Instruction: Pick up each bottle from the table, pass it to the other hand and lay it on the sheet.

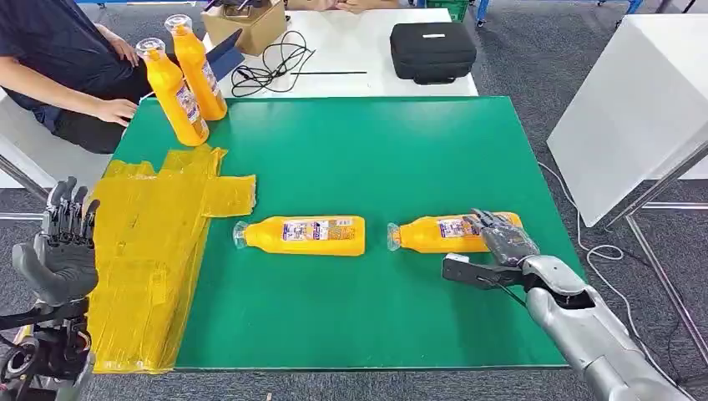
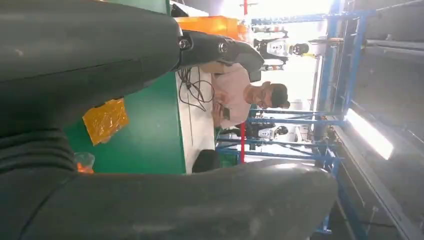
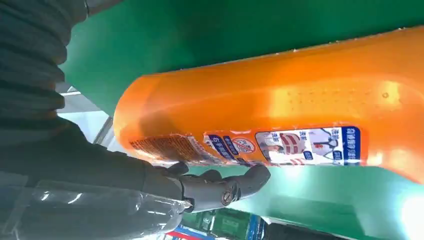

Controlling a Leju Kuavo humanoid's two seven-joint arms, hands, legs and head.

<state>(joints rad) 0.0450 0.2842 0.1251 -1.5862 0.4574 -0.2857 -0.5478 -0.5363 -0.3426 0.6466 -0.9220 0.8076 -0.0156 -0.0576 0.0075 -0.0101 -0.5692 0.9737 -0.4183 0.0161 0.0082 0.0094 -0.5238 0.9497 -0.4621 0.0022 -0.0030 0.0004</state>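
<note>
Head view: we see a green bench [image 1: 376,150] w/ four orange bottles and a yellow sheet [image 1: 150,251] along its left side.
Right hand [image 1: 501,238]: fingers draped over the base end of the right lying bottle [image 1: 442,234]; touching it, but we can't tell if it's actually gripped yet.
Right wrist view: same bottle [image 3: 280,110] fills the pic, lying on the green, dark fingers [image 3: 225,187] curled alongside its label.
Middle bottle [image 1: 305,235]: lying flat, cap twd the sheet, just beside its edge, not on it.
Standing bottles [image 1: 185,79]: two upright at the far left corner, near a person's hand [image 1: 113,109].
Left hand [image 1: 63,251]: raised off the bench's left edge by the sheet, fingers up & apart, holding nothing.
</note>
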